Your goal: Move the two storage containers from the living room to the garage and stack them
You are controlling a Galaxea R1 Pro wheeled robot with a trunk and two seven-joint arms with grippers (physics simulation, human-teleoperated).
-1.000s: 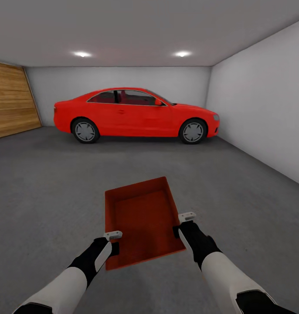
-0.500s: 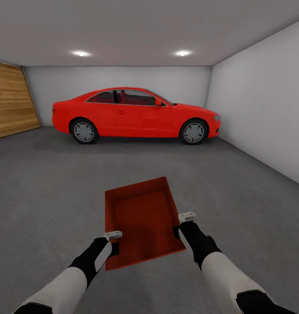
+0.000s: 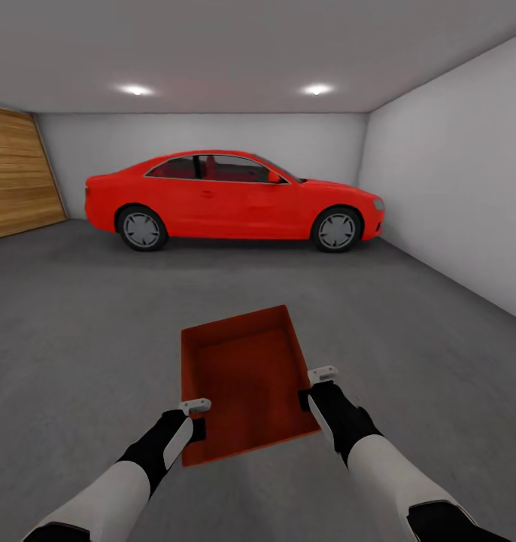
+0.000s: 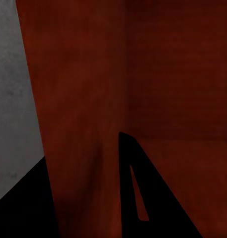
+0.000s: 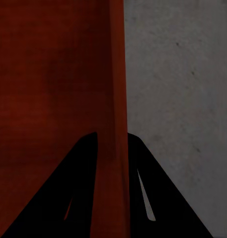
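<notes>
An orange-red storage container hangs in front of me above the grey concrete floor of the garage, held by both arms. My left gripper is shut on its left wall near the front corner. My right gripper is shut on its right wall. In the left wrist view the container wall runs between dark fingers. In the right wrist view the container wall sits clamped between two black fingers, with floor beside it. The container is empty.
A red car is parked side-on at the back of the garage. A wooden door is on the left, a white wall on the right. Open concrete floor lies between me and the car.
The whole view has crept forward, the car growing slightly larger and spreading sideways. The container and both grippers keep the same place in the picture.
</notes>
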